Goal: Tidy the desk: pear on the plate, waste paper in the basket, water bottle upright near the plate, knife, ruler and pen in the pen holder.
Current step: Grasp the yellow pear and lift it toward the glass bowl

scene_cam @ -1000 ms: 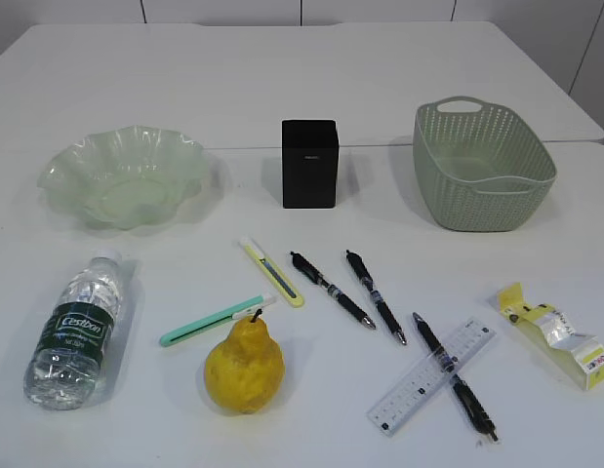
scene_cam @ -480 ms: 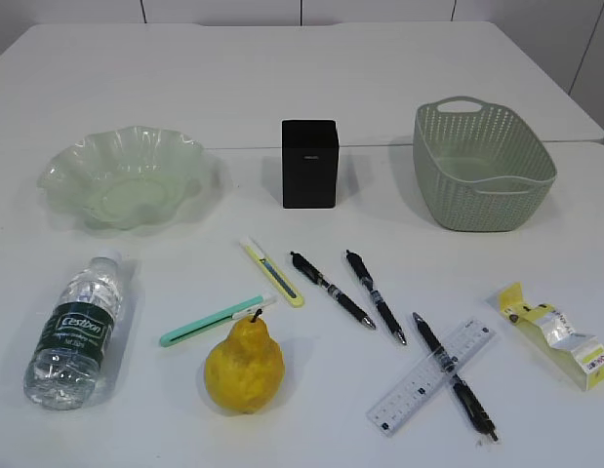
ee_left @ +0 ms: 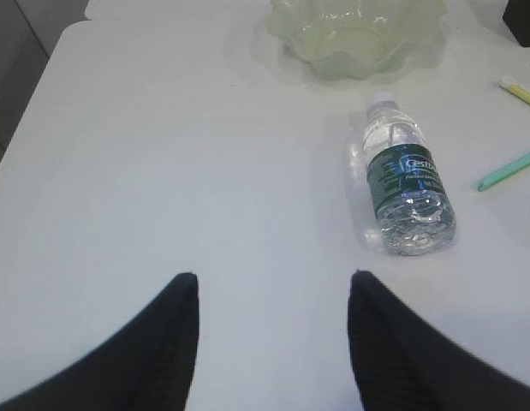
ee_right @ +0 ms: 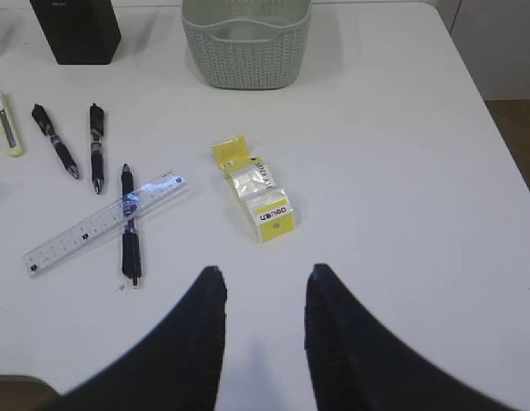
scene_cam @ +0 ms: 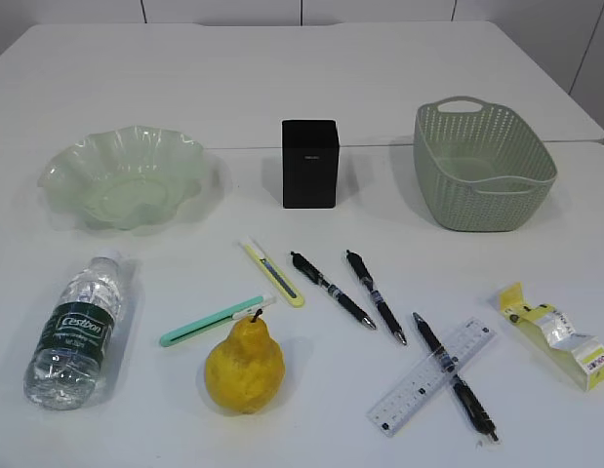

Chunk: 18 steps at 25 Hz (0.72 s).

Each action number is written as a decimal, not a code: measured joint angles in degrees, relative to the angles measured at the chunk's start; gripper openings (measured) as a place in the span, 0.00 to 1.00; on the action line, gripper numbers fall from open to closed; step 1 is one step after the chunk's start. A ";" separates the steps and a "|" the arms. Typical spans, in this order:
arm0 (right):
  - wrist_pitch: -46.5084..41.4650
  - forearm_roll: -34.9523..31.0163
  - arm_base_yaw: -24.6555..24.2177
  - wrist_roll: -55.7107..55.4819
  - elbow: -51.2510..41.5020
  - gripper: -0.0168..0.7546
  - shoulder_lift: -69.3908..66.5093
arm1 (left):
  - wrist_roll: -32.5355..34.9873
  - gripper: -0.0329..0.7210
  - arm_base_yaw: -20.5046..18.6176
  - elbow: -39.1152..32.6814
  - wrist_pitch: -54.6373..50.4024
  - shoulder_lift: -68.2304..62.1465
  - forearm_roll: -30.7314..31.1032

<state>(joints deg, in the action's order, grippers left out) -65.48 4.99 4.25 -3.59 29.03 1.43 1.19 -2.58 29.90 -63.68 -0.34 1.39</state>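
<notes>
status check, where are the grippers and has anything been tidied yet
Left gripper and right gripper open, empty, over bare desk. Pear off plate, water bottle lying down. Nothing blocking.

pen holder (ee_right: pixel 74 32) top cropped (right wrist view)

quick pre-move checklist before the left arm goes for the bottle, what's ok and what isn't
1. Left gripper open and empty: ok.
2. Right gripper empty, over bare desk: ok.
3. Water bottle within the left wrist view, nothing on it: ok.
4. Bottle upright: not ok, it lies on its side, cap toward the plate.
5. Free spot near the plate to stand it: ok.
6. Cap screwed tight: cannot tell.
</notes>
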 joint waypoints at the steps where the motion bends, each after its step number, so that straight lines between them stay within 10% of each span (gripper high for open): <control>1: 0.00 0.00 0.00 0.00 0.00 0.33 0.00 | 0.00 0.57 0.00 0.00 0.00 0.00 0.00; 18: 0.00 -0.27 0.00 0.00 0.00 0.33 0.00 | 0.00 0.57 0.00 0.00 0.00 0.00 0.00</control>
<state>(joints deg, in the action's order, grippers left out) -65.48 4.72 4.25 -3.59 29.03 1.43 1.19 -2.58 29.90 -63.68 -0.34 1.39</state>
